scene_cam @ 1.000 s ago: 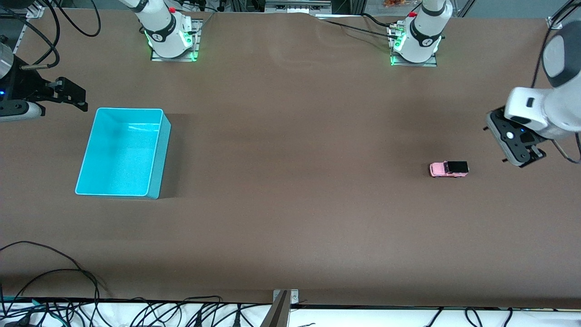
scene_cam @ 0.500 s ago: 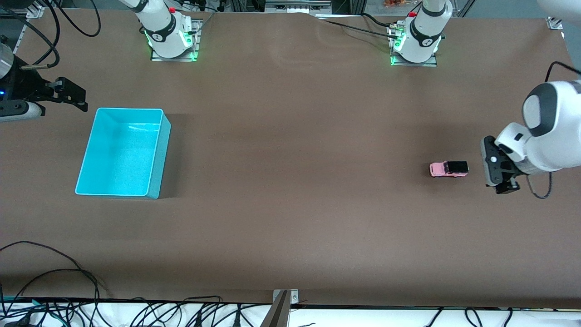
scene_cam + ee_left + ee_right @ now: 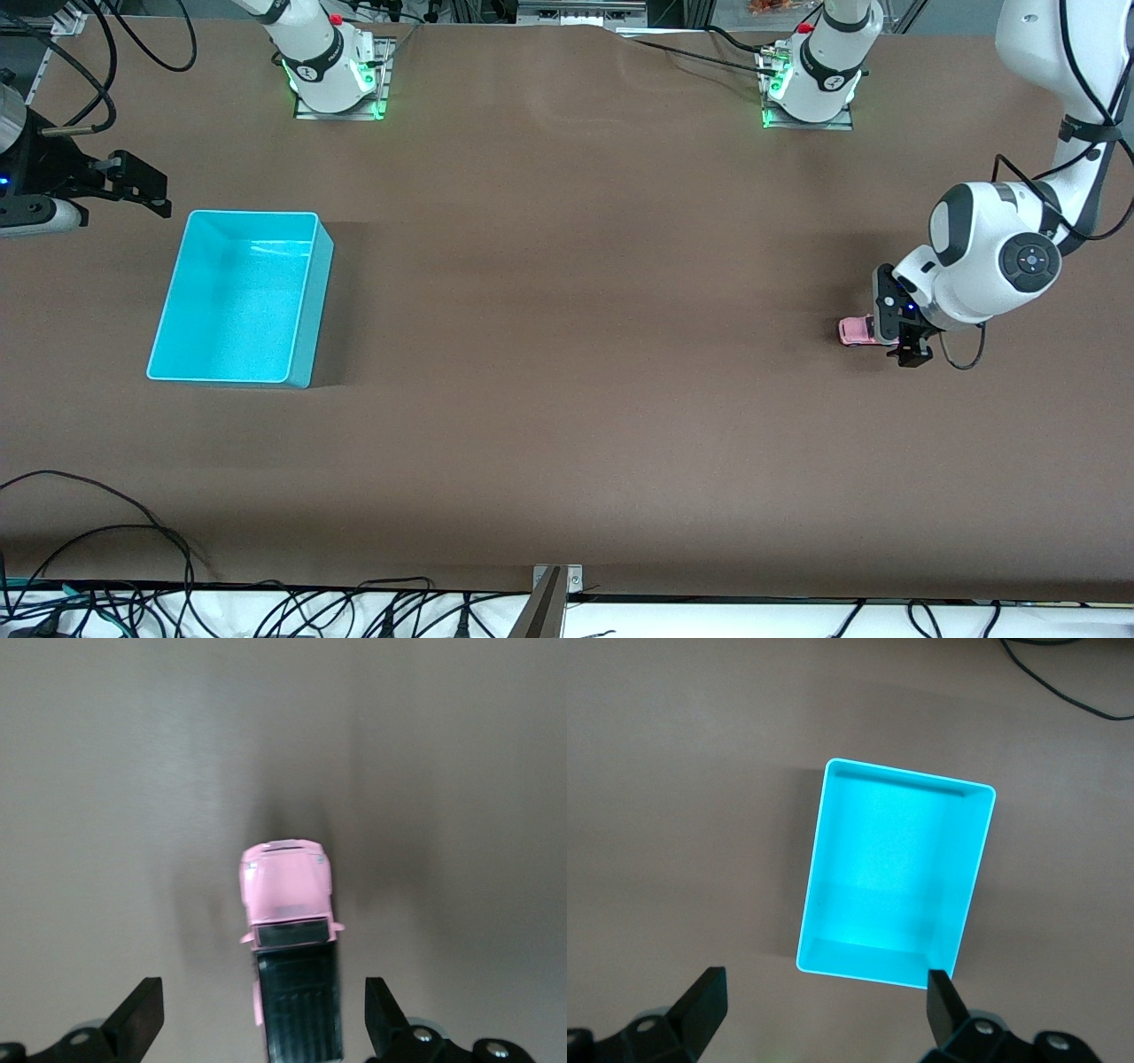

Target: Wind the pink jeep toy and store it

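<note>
The pink jeep toy (image 3: 852, 330) stands on the brown table toward the left arm's end; only its pink nose shows past the arm. In the left wrist view the pink jeep toy (image 3: 288, 930) shows its pink hood and black roof. My left gripper (image 3: 899, 335) hangs open just over the jeep's black roof end. In its own view the left gripper (image 3: 261, 1010) has one finger on each side of the roof, both apart from it. My right gripper (image 3: 142, 190) waits open, up in the air beside the turquoise bin (image 3: 239, 292). The right gripper (image 3: 824, 992) holds nothing.
The turquoise bin (image 3: 895, 877) is empty and sits toward the right arm's end of the table. Both arm bases (image 3: 332, 71) (image 3: 811, 80) stand at opposite ends of the table. Cables (image 3: 133, 567) lie along the nearest edge.
My left arm has swung in from the table's end and come down, bringing its open gripper over the jeep's roof end. The jeep, bin and right arm have not moved.
</note>
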